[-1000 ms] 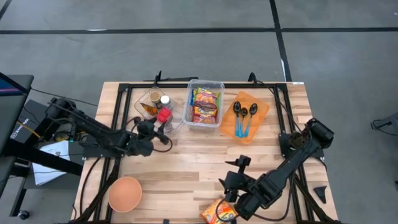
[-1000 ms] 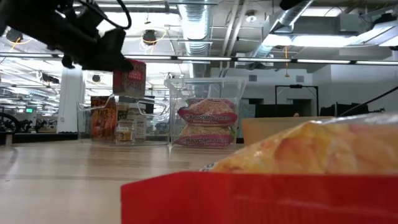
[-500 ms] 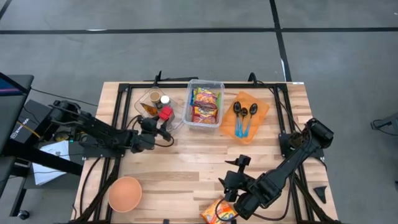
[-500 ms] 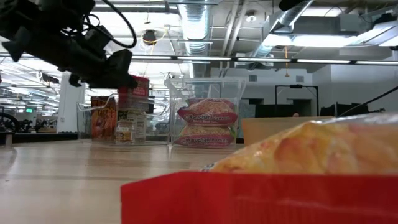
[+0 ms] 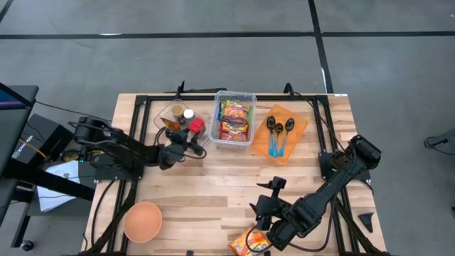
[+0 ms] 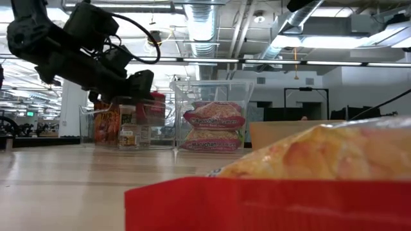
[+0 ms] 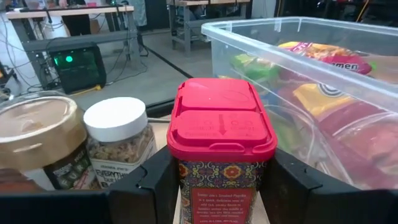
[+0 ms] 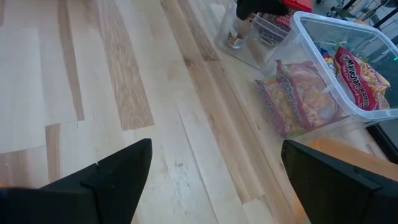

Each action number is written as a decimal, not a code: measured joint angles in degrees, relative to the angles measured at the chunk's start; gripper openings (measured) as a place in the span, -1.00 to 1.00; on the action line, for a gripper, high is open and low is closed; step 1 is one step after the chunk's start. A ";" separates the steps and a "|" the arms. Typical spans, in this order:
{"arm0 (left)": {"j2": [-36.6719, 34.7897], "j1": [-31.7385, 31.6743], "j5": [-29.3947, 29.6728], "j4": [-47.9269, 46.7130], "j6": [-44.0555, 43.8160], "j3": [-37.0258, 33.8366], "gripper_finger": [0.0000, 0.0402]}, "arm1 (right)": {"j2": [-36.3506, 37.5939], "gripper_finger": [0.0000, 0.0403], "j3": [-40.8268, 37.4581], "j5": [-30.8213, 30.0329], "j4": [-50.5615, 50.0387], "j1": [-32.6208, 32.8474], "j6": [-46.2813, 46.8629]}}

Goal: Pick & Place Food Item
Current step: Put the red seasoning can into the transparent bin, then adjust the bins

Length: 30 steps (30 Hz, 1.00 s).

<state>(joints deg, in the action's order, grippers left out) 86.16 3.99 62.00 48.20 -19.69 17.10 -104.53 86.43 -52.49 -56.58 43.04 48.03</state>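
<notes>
My left gripper [image 5: 187, 138] is shut on a red-lidded spice container [image 7: 221, 127], held at the right side of a clear bin [image 5: 173, 117] of jars at the table's far left. The container also shows in the high view [image 5: 195, 126] and the low view [image 6: 156, 97]. My right gripper [image 5: 274, 231] is open and empty near the table's near edge, just beside a yellow ramen packet [image 5: 250, 243] that lies flat on the table. In the right wrist view its fingers [image 8: 118, 177] stand wide apart over bare wood. My left gripper pinches the container's patterned body just under the red lid [image 7: 186, 180] between its two fingers [image 7: 152, 183], one on each side. The fingers come roughly level from the table's left. The container stands upright, lid up, lifted clear of the table.
A clear bin [image 5: 234, 117] of ramen packets stands at the far middle, an orange tray [image 5: 284, 131] with black spoons to its right. An orange bowl [image 5: 142, 220] sits at the near left. Two jars [image 7: 118, 134] stand in the left bin.
My left gripper has carried the red-lidded container toward the table's far edge and right, and lower, up to the jar bin. The container has stayed upright in the shut fingers. My right arm has kept still.
</notes>
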 joint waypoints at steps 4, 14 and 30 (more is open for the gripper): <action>0.96 -1.01 -1.18 0.82 -0.26 0.09 -0.17 | 0.00 0.76 0.00 0.11 0.00 0.00 0.00; 1.00 -1.20 -2.04 1.27 -0.08 0.09 -0.17 | -0.02 0.76 -0.01 0.13 0.07 0.00 0.02; 1.01 -1.26 2.54 1.86 -2.48 -0.01 0.65 | -0.02 0.76 0.00 1.42 0.09 0.00 0.04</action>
<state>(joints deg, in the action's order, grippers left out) 87.17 2.73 64.54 50.06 -22.17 17.10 -104.55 86.43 -51.07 -56.49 43.05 48.07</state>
